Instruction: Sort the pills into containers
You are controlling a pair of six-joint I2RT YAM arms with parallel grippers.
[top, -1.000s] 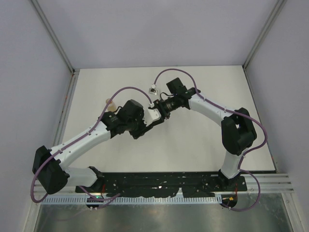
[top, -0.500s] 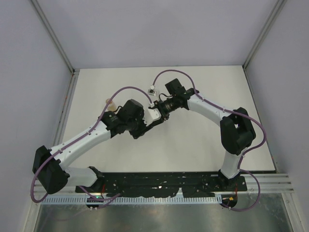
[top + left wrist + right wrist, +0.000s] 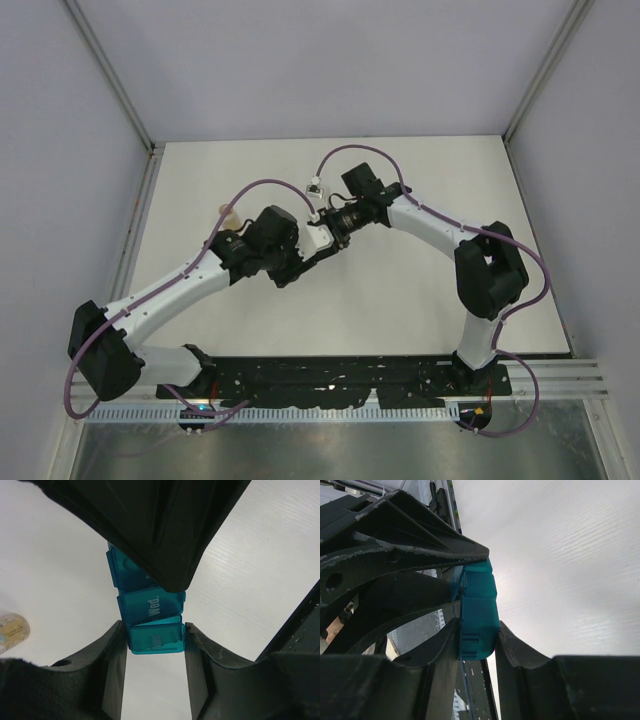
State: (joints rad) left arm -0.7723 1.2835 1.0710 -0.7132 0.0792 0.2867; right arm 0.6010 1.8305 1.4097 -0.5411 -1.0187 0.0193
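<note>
**Two grippers hold one blue pill box**

The blue pill box [image 3: 152, 625] is a strip of three small square boxes joined in a row. It is over the middle of the white table [image 3: 400, 300], a bit toward the near side, right where the two arms meet. From above you cannot see it, because the black grippers cover it.

The left gripper [image 3: 155, 636] is clamped on the near end of the strip. Its two black fingers [image 3: 112, 670] touch the last small box, one on each side. The lid of the middle box says "Wed." in white letters. The words on the near lid are too blurry to read. The lids that show look closed.

The right gripper [image 3: 477, 630] is clamped on the other end of the strip. In its own camera its two fingers [image 3: 435, 665] squeeze the blue end between them. In the left wrist view this gripper is the big black shape at the top, and it hides most of the far small box.

So the two grippers hold the same strip, one at each end, facing each other. The strip is lifted well off the table.

A little clear bottle [image 3: 12, 629] with a tan tint lies on its side on the table, to the left of the strip and well apart from it.

The left arm [image 3: 170, 290] reaches in from the near left corner. The right arm [image 3: 440, 225] bends in from the right. Purple cables [image 3: 250, 185] loop over both arms
</note>
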